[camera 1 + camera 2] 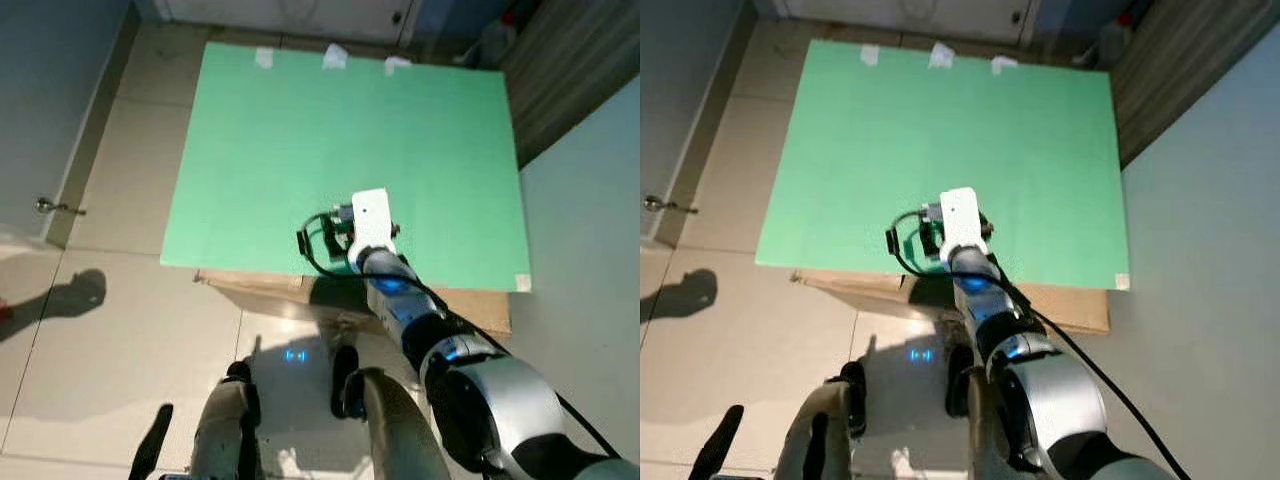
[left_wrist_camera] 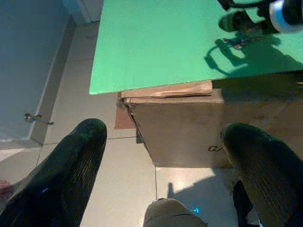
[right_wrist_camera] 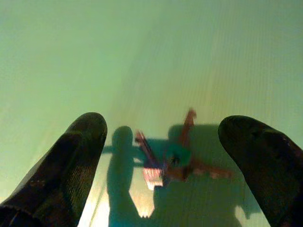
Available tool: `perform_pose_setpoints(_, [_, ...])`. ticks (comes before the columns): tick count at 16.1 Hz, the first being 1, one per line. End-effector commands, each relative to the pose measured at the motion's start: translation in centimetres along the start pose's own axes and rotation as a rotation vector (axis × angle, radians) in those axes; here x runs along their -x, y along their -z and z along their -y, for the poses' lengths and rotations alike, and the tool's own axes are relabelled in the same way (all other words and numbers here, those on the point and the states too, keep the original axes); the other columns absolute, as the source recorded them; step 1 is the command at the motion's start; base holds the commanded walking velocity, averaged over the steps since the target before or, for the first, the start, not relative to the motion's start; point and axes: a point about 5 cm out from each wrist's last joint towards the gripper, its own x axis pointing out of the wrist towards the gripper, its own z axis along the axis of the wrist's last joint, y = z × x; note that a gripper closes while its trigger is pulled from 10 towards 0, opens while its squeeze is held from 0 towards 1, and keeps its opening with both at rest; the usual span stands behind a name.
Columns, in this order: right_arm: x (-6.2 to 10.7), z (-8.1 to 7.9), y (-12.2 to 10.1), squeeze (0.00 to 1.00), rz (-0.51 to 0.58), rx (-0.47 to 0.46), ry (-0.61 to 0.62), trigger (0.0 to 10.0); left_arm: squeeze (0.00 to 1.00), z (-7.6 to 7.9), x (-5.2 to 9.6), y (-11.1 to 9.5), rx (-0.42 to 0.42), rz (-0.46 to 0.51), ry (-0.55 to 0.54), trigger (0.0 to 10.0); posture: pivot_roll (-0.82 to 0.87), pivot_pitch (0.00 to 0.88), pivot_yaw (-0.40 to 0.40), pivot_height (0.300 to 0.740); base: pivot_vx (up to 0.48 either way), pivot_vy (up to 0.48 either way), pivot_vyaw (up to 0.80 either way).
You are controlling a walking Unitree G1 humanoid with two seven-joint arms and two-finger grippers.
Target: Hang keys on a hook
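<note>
**Right gripper open over keys on green board**

Left eye: right arm (image 1: 400,290) reaches forward over the near edge of the green board (image 1: 300,130). Wrist camera block is white and partly hides the fingers from here. Board lies on a cardboard box (image 1: 470,305), box showing along the near edge, on a tiled floor (image 1: 120,330). Three bits of white tape (image 1: 334,57) at the board's 12 o'clock edge. Door stop (image 1: 55,207) at 9 o'clock, by the wall. Left gripper (image 1: 150,450) low at 7 o'clock, arm hanging beside the robot's leg.

Right eye: same scene. Black cable (image 1: 902,245) loops off the right wrist at its 9 o'clock side. White sticker (image 1: 1121,282) at the board's near-right corner.

Left wrist: left gripper's fingers (image 2: 66,175) set wide apart, nothing between them, pointed at the floor and the box side. Board edge above the box; right arm's shadow falls on the board.

Right wrist: right gripper (image 3: 161,156) spread wide, holding nothing. Keys (image 3: 170,158) lie flat on the board between the two fingers (image 3: 75,151), touching neither. Bunch has a green tag in the middle, one pale key and a couple of darker ones fanned out. Picture is blurred, so can't tell the exact key count.
</note>
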Motion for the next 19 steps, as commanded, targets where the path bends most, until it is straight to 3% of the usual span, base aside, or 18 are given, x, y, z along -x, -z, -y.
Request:
perform_pose_setpoints(1, [0.7,-1.0,2.0,0.0,-0.063,-0.037,-0.01,10.0,0.0,0.3,0.8,0.3,-0.001,-0.053,-0.008,10.0,0.3,0.503,-0.063,0.74,0.0,0.0,0.0])
perform_pose_setpoints(6, [0.8,-0.8,2.5,0.0,-0.089,-0.051,-0.001,10.0,0.0,0.4,0.4,-0.1,0.009,-0.05,-0.014,10.0,0.29,0.51,-0.066,0.74,0.0,0.0,0.0])
perform_pose_setpoints(8, [0.9,-0.8,2.6,0.0,-0.095,-0.064,-0.004,0.0,0.0,0.1,0.2,-0.1,0.002,-0.049,-0.021,10.0,0.29,0.509,-0.065,0.74,0.0,0.0,0.0])
perform_pose_setpoints(19, [1.0,-1.0,3.2,0.0,-0.127,-0.097,-0.013,0.0,0.0,-0.4,-1.2,-0.2,-0.028,-0.025,-0.031,10.0,0.27,0.503,-0.067,0.74,0.0,0.0,0.0])
